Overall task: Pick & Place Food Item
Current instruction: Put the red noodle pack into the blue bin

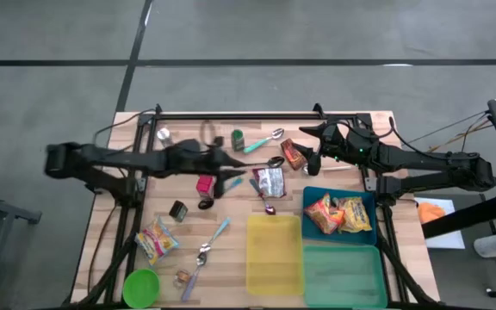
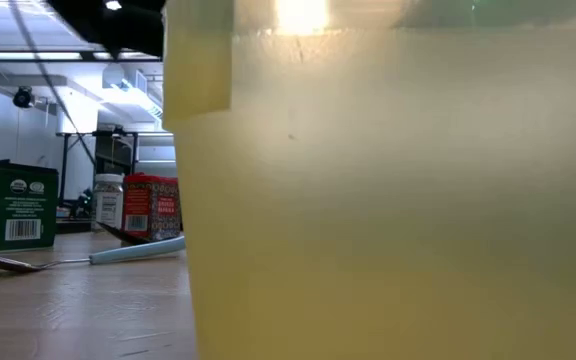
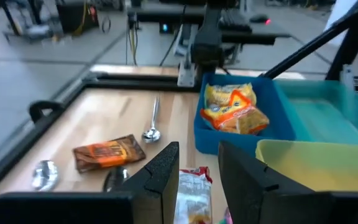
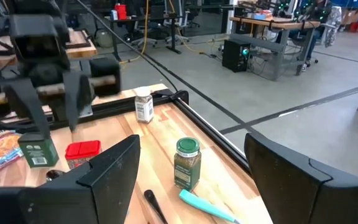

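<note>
Tabletop point(image 1: 231, 250): pale wood planks, black metal frame along the far edge and sides.
Green cup point(image 1: 141, 286): round, plastic, at the near left corner.
Snack bag point(image 1: 157, 239): crinkled, printed foil, lying flat just beyond the cup.
Blue-handled spoon point(image 1: 205, 250): metal bowl, pale blue handle, long axis running diagonally from near left to far right.
Left gripper point(image 1: 236, 172): reaches in from the left over the tabletop's middle; dark fingers point(image 3: 164, 171) apart with a narrow gap, nothing clamped. It points toward the silver packet.
Red box point(image 1: 205, 184): small, boxy, just beside the left gripper.
Silver packet point(image 1: 268, 182): the food item nearest the left gripper; shiny crinkled foil, roughly rectangular, lying flat at the tabletop's centre, long axis running left to right. In the left wrist view its white end point(image 3: 191, 193) shows between that gripper's fingers.
Yellow bin point(image 1: 274, 254): translucent plastic, rectangular, long side near to far.
Orange wrapper point(image 1: 293, 153): glossy candy-bar pack, flat, beside the right gripper.
Right gripper point(image 1: 310, 131): over the far edge, fingers spread wide, holding nothing.
Blue bin point(image 1: 311, 196): rigid plastic, two yellow-orange snack bags point(image 1: 338, 215) inside.
Teal bin point(image 1: 344, 275): smooth plastic, nearest the front right.
</note>
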Tool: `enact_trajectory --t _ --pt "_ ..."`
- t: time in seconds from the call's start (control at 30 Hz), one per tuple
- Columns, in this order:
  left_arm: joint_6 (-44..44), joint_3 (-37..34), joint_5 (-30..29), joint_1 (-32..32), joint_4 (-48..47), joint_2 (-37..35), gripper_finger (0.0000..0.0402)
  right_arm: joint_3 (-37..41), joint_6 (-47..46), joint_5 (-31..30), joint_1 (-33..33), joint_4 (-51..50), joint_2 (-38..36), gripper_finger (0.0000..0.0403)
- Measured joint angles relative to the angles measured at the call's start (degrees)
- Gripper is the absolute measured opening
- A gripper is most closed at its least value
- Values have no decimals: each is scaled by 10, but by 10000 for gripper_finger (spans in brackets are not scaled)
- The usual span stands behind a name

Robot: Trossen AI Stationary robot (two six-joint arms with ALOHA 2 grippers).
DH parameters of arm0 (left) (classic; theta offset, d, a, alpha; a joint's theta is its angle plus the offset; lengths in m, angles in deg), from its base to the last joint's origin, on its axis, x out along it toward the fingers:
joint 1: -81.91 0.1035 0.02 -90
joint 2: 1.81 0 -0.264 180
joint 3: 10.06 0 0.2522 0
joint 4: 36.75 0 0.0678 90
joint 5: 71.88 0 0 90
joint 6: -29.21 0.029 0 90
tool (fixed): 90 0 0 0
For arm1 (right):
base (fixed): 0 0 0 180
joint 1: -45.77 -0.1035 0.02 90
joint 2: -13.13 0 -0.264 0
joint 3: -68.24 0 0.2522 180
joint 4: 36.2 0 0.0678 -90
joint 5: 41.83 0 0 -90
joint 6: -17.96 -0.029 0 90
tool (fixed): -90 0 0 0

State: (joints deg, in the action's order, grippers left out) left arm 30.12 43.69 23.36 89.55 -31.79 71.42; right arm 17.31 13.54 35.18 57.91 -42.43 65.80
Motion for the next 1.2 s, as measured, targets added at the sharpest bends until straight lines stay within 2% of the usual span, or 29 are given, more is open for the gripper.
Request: enact_trajectory --t 0.27,0.6,0.77,1.07,1.2 --pt "-7 -131 -25 0 -29 -216 115 0 1 0 0 0 0 287" --pt "-7 -254 -28 0 -29 -404 115 0 1 -1 0 0 0 287" --pt "-7 -272 -28 0 -29 -441 115 0 0 -2 0 0 0 287" --pt "-6 -272 -27 0 -30 -443 115 0 1 -2 0 0 0 287" --pt "26 -272 -27 0 -21 -443 115 0 1 -2 0 0 0 287"
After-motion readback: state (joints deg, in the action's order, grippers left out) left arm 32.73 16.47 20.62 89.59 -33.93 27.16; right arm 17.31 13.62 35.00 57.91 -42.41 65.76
